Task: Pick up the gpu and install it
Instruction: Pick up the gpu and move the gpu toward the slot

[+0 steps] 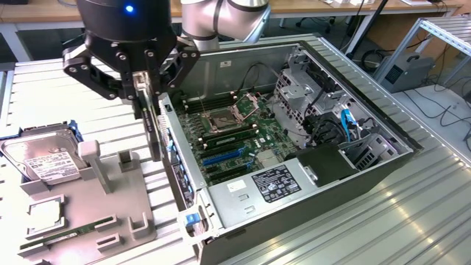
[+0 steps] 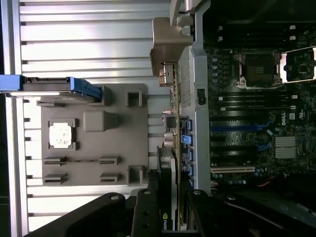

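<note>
1. Currently the gripper (image 1: 147,91) hangs over the gap between the grey fixture (image 1: 96,204) and the open computer case (image 1: 309,215), its fingers clamped on the gpu (image 1: 153,132).
2. In the exterior view the gpu hangs upright and edge-on, a thin dark strip. Its face cannot be read from there, and its upper end is hidden between the fingers.
3. The card's lower end sits just beside the case's rear wall, on the outer side. Touching or apart: cannot tell.
4. In the wrist view the card is edge-on again, with a small logo near the black fingers that flank it on both sides. The far end merges with a pale metal piece by the case wall, and where the card stops is hard to make out.
5. Inside the case are the motherboard (image 1: 243,138), the CPU socket (image 1: 220,118) and a blue slot (image 1: 220,157). The drive-cage corner is dark and tangled with cables, so detail is lost.
6. On the fixture a hard drive (image 1: 48,160) sits in a blue caddy at the exterior view's left, with a processor chip (image 1: 46,216) and a RAM stick (image 1: 66,234) nearby. The fixture's near edge is cut off by the frame.
7. The arm (image 1: 220,16) is cut off at the top of the exterior view. A slatted metal table (image 1: 412,210) lies beneath everything.
</note>
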Robot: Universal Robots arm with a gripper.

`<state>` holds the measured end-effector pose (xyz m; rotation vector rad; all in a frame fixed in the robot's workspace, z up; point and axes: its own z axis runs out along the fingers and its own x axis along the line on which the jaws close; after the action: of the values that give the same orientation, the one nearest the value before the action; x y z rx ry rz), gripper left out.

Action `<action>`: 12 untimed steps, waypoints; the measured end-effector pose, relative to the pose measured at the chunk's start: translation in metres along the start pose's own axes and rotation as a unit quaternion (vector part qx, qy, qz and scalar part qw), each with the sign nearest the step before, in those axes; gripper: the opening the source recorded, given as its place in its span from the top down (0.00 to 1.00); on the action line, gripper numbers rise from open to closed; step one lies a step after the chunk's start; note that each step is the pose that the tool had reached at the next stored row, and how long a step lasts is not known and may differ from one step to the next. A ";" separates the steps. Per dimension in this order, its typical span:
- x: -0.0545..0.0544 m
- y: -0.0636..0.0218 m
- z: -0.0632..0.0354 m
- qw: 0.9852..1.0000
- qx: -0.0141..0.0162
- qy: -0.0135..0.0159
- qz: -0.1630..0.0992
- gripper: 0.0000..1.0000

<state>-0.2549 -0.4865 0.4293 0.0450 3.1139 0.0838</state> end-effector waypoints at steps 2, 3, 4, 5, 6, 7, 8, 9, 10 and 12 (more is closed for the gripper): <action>-0.016 0.0005 0.0004 1.000 0.000 0.000 0.000 0.73; -0.021 0.0006 0.0006 1.000 0.000 0.000 0.000 0.73; -0.026 0.0008 0.0007 1.000 0.000 0.000 0.000 0.73; -0.029 0.0008 0.0008 1.000 0.000 0.000 0.000 0.73; -0.036 0.0010 0.0010 1.000 0.000 0.000 0.000 0.73; -0.043 0.0012 0.0012 1.000 0.000 0.000 0.000 0.73; -0.052 0.0015 0.0014 1.000 0.000 0.000 0.000 0.73; -0.064 0.0019 0.0017 1.000 0.000 0.000 0.000 0.73; -0.071 0.0022 0.0020 1.000 0.000 0.000 0.000 0.73; -0.082 0.0027 0.0023 1.000 0.000 0.000 0.000 0.73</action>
<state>-0.1730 -0.4861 0.4293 0.0449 3.1138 0.0839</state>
